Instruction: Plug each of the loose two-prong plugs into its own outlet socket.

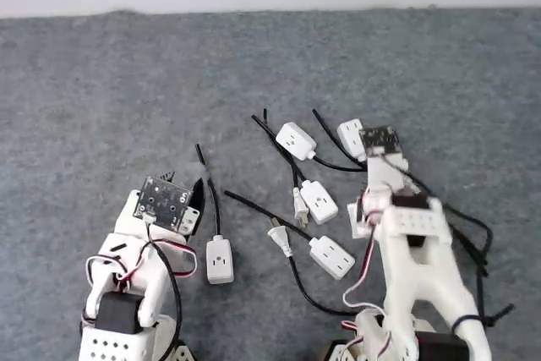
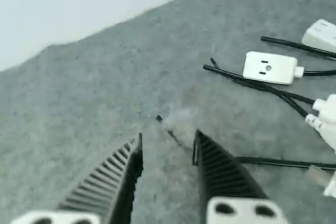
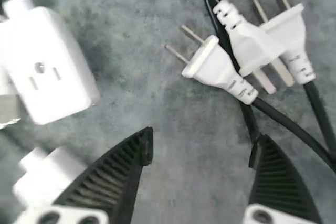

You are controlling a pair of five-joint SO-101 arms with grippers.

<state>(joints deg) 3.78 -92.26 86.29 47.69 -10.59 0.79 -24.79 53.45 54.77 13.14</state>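
Note:
Several white outlet sockets on short black cables lie on the grey carpet, among them one (image 1: 296, 139) at mid-table and one (image 1: 220, 259) beside the left arm. Two loose two-prong plugs (image 1: 300, 206) (image 1: 279, 238) rest between the arms. My left gripper (image 2: 168, 139) is open over bare carpet, with a socket (image 2: 270, 67) farther off. My right gripper (image 3: 205, 140) is open just above the carpet; a white plug (image 3: 218, 69) lies ahead of its fingers, a second plug (image 3: 286, 30) crosses behind it, and a socket (image 3: 47, 72) lies to one side.
Black cables (image 1: 292, 281) loop across the middle of the carpet and between the sockets. A thin cable end (image 2: 159, 119) lies just ahead of the left fingers. The right arm (image 1: 397, 217) stands over part of the socket cluster. A pale wall borders the far side.

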